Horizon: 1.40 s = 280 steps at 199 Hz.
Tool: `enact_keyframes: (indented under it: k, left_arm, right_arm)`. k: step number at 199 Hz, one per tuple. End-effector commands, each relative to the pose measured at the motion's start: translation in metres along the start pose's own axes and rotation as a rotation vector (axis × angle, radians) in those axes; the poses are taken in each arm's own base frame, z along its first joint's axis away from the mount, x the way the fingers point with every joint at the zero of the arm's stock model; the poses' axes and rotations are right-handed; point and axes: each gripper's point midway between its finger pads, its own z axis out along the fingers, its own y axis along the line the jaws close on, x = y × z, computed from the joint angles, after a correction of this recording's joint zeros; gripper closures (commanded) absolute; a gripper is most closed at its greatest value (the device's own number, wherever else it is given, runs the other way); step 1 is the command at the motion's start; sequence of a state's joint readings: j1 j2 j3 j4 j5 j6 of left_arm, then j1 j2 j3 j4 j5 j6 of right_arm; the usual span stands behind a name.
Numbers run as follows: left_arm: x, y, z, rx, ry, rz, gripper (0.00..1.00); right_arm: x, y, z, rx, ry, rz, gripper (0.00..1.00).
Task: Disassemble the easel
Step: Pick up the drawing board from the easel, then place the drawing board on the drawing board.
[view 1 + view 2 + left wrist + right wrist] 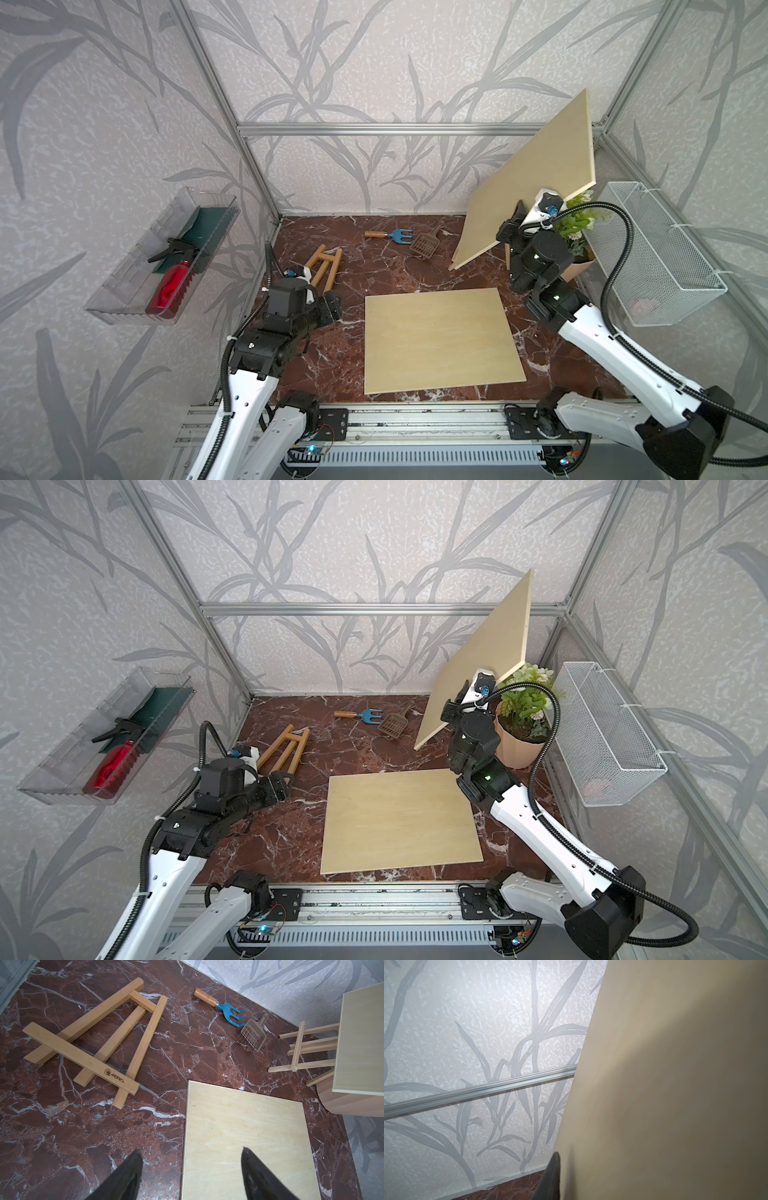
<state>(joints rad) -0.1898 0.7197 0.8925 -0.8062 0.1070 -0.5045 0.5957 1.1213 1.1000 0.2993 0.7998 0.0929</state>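
The beech easel (83,1059) lies folded flat at 10 o'clock on the marble desk (62,1136). Its crossbar is branded "Maries" beside a small round logo. A paler slatted easel (297,1047) shows at 2 o'clock next to the pot (515,750), partly hidden behind a raised board (536,178). The right claw (448,715) pinches that board's lower edge, holding it tilted off the desk. The left claw (191,1153) hangs spread and empty over the 9 o'clock edge of a flat board (440,340) at 6 o'clock.
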Motion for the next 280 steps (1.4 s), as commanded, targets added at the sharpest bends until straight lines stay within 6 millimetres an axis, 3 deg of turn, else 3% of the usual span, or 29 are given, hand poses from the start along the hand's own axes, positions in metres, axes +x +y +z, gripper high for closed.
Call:
enact_keyframes:
  k: [1,44,90,116,148,208,246,280]
  left_arm:
    - [0.001,0.000,0.001,0.001,-0.004,0.021,0.26]
    - [0.001,-0.004,-0.001,0.031,-0.010,0.028,0.23]
    - [0.004,-0.020,0.001,0.118,0.017,0.028,0.23]
    - [0.003,-0.050,-0.006,0.298,0.005,-0.009,0.21]
    - [0.004,-0.083,-0.002,0.518,0.052,-0.175,0.20]
    - [-0.036,-0.140,-0.006,0.923,-0.123,-0.455,0.16]
    - [-0.022,-0.176,0.013,1.063,0.004,-0.488,0.14]
    - [-0.003,-0.176,0.039,1.043,0.058,-0.520,0.15]
  right_arm:
    - [-0.111,-0.007,-0.029,-0.102,-0.228,0.318,1.00]
    - [-0.121,-0.004,-0.047,-0.219,-0.175,0.436,1.00]
    - [-0.110,0.004,-0.060,-0.327,-0.082,0.563,1.00]
    - [-0.099,0.013,-0.065,-0.389,-0.018,0.627,1.00]
    - [-0.083,0.018,-0.074,-0.450,0.054,0.699,1.00]
    - [-0.053,0.019,-0.090,-0.504,0.159,0.804,1.00]
    - [-0.043,0.016,-0.098,-0.520,0.207,0.852,1.00]
    - [-0.038,0.013,-0.102,-0.525,0.220,0.869,1.00]
